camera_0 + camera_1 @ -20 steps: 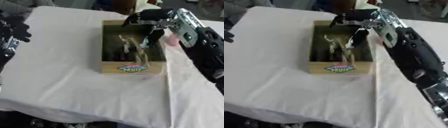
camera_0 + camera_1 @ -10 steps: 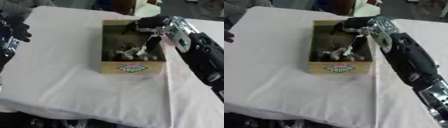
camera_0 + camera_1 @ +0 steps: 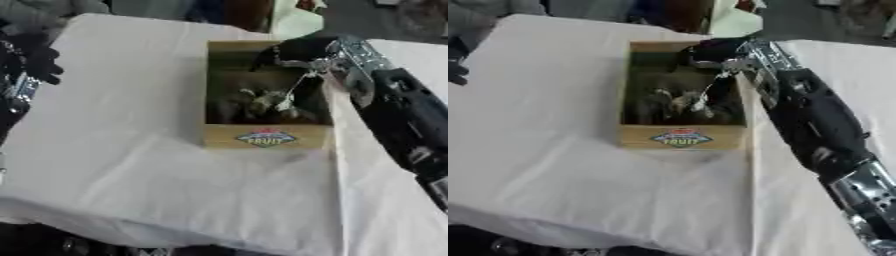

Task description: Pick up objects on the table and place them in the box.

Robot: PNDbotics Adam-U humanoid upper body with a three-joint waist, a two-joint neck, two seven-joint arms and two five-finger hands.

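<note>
Box filled, desk bare

Right robot hand [image 3: 293, 52] hangs over the box [image 3: 267, 137], fingers spread, holding nothing I can see; several objects [image 3: 262, 102] lie inside.

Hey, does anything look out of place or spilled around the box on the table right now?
Nothing stands out. The box sits upright on the white tablecloth, with a jumble of objects inside it and nothing spilled beside it. The right hand is over the box's far end; the left hand is at the left edge.
</note>
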